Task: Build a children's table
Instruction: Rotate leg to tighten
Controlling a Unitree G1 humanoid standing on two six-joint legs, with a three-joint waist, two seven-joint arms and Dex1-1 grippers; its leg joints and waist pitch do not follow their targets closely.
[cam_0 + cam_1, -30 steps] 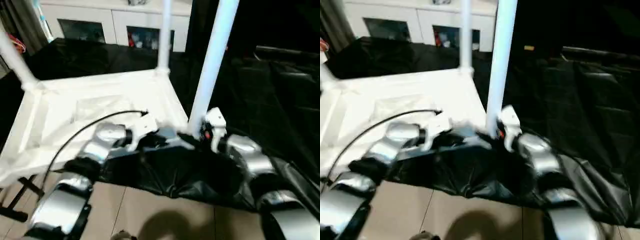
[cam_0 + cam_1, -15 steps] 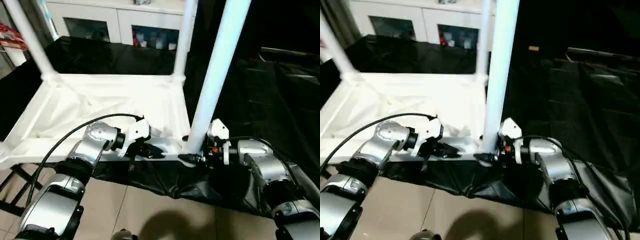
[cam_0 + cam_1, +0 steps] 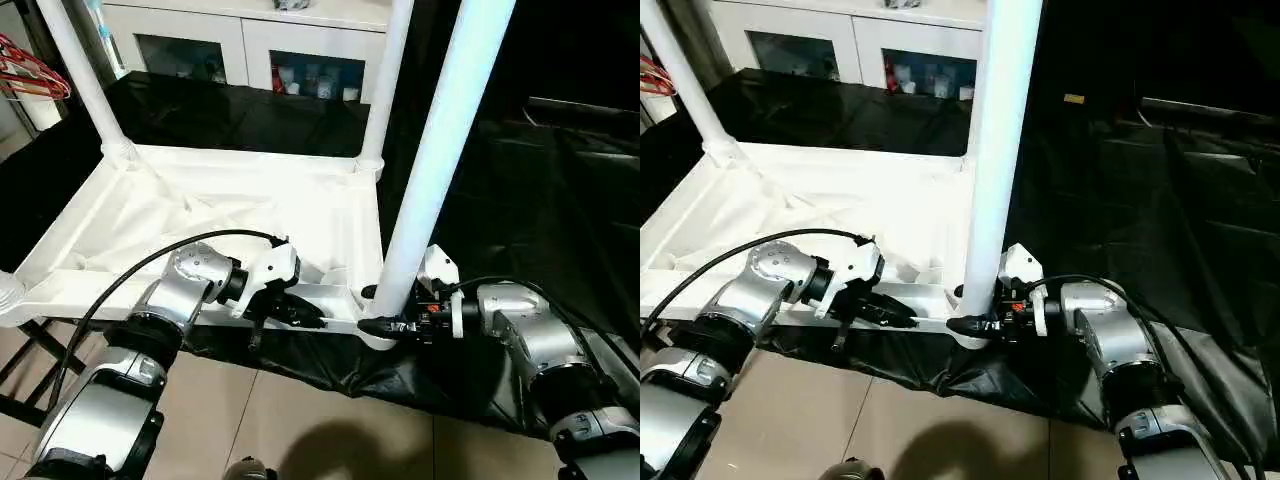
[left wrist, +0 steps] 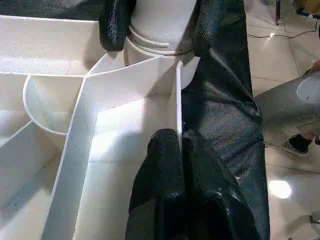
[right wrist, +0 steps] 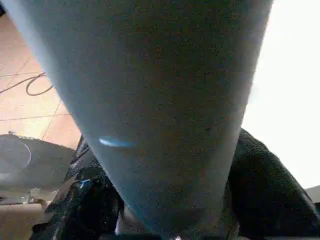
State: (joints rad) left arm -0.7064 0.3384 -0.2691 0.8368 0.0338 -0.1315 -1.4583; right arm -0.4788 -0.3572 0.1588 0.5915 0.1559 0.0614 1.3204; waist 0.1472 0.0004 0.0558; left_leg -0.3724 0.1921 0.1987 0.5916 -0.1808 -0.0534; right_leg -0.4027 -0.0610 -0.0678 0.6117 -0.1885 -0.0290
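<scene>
My right gripper (image 3: 375, 326) fingers clamp upright leg (image 3: 430, 170) base at near corner socket (image 4: 155, 42); left gripper (image 3: 305, 318) fingers pinch table (image 3: 230, 215) rim alongside.

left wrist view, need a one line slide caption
Left claw pinches the upturned table top's rim while the right claw grips the near-corner leg at its socket.

The white children's table (image 3: 840, 205) lies upside down on black sheeting (image 3: 1140, 200), legs up. The right end effector (image 3: 975, 325) clasps the base of the near leg (image 3: 998, 150) at its corner socket; the left end effector (image 3: 895, 315) pinches the near rim. A white cabinet (image 3: 850, 40) stands behind.
</scene>
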